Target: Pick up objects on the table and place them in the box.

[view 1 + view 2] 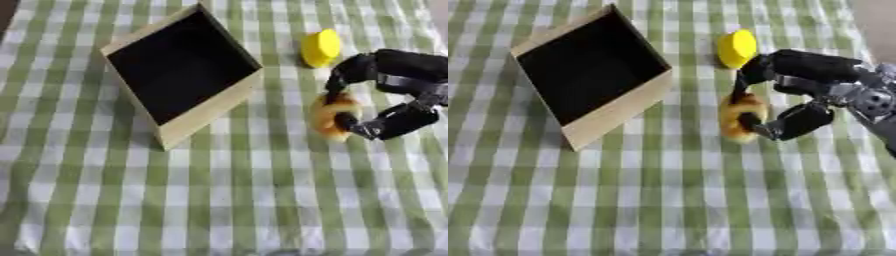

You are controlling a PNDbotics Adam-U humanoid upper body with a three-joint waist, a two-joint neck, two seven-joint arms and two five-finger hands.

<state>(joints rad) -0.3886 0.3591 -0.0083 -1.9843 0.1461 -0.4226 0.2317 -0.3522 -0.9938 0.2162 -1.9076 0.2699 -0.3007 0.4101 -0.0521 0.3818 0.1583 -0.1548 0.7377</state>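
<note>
A green-and-white checked tablecloth (219, 200) is spread over the table. An open box (179, 70) with a black inside and pale wooden walls is set near the far left corner, tilted askew. An orange ring-shaped object (737, 117) is pinched between the thumb and curled fingers of the right hand (798, 95), which is brought in from the right edge. Just beyond the hand, towards the far edge, a yellow object (320, 47) is seen on the cloth. The left hand is not seen.
</note>
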